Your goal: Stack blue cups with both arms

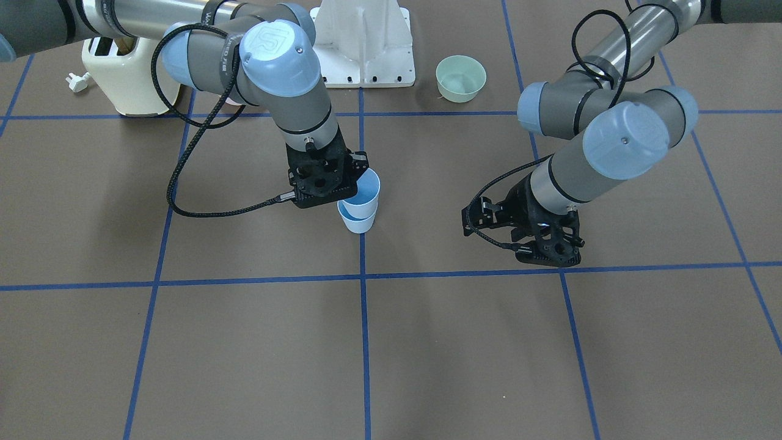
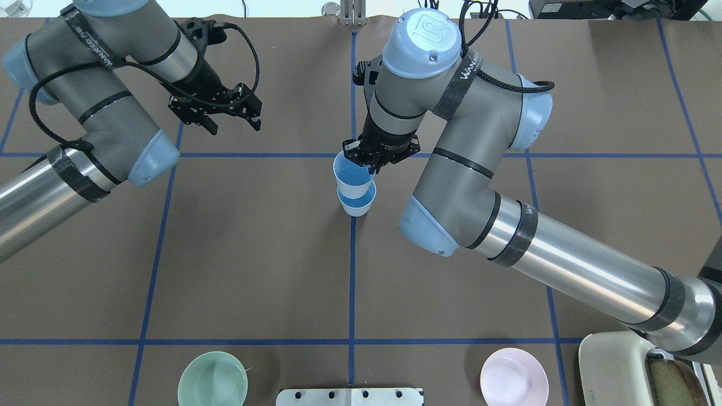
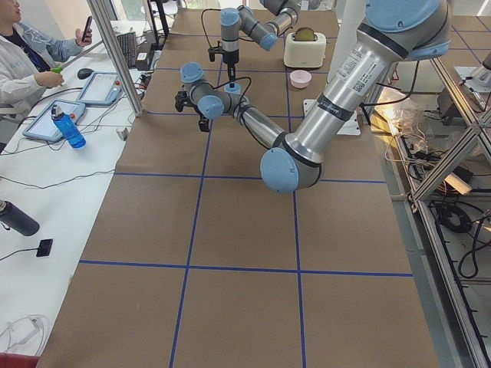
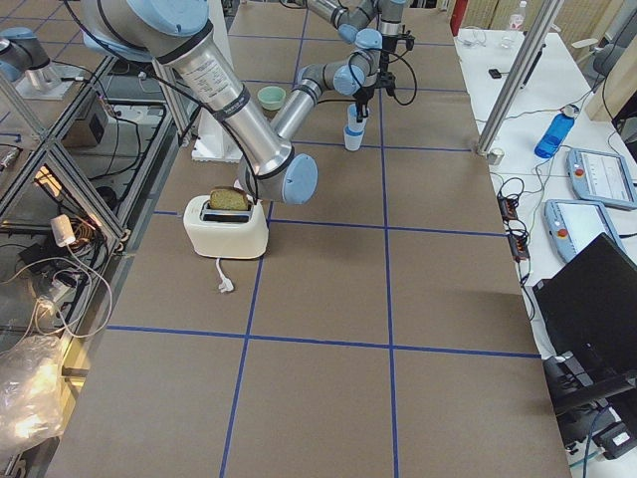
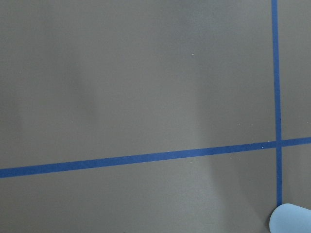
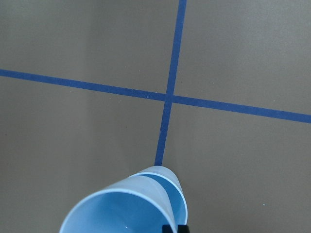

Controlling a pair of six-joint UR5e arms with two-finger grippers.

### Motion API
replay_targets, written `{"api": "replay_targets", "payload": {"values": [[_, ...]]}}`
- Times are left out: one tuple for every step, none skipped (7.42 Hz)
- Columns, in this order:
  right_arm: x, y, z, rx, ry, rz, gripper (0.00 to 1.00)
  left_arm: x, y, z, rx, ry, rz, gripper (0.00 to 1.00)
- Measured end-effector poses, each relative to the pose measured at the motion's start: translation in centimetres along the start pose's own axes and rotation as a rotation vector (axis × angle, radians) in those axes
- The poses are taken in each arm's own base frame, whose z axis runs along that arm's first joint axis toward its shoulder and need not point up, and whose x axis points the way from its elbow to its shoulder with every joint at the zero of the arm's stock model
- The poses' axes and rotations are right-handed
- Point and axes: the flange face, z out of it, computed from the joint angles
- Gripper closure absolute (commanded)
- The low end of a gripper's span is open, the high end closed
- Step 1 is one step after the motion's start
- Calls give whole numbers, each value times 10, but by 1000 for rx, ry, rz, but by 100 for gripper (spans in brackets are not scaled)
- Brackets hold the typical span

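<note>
Two pale-blue cups stand at the table's middle on a blue tape line. The lower cup (image 1: 358, 221) (image 2: 356, 204) stands on the table. The upper cup (image 1: 365, 190) (image 2: 352, 176) sits tilted, partly nested in it. My right gripper (image 1: 342, 186) (image 2: 373, 162) is shut on the upper cup's rim; one fingertip (image 6: 173, 228) shows by that rim in the right wrist view. My left gripper (image 1: 489, 220) (image 2: 234, 124) is open and empty, well off to the side of the cups. The left wrist view shows bare table and a pale-blue edge (image 5: 291, 219) in the corner.
A cream toaster (image 1: 131, 76) (image 2: 634, 366) with bread stands near the robot's right, its plug (image 1: 77, 81) beside it. A mint-green bowl (image 1: 460, 77) (image 2: 212, 384) and a pink bowl (image 2: 514, 376) flank the white pedestal (image 1: 363, 43). Operators' gear lines the far table edge.
</note>
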Motion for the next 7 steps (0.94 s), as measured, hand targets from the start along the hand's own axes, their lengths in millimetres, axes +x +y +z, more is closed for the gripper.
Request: {"api": "replay_targets", "payload": {"values": [[1,0,1,-1,1,-2,37,0,0,0,0,0,1,3],[1,0,1,-2,1,-3,9,0,0,0,0,1,1,3],[1,0,2,-3,1,-4,0,0,0,0,1,0,1,3],[1,0,2,-3,1,-4,0,0,0,0,1,0,1,3],[0,0,-1,1,-3,-5,0,0,0,-1,1,2,2,2],[1,-2,-10,14,-11,-2,0,-2,-1,-4,4,4,0,2],[10,-6,-23,40,-19,2,0,-6,-4,-11,10,6,-2,1]]}}
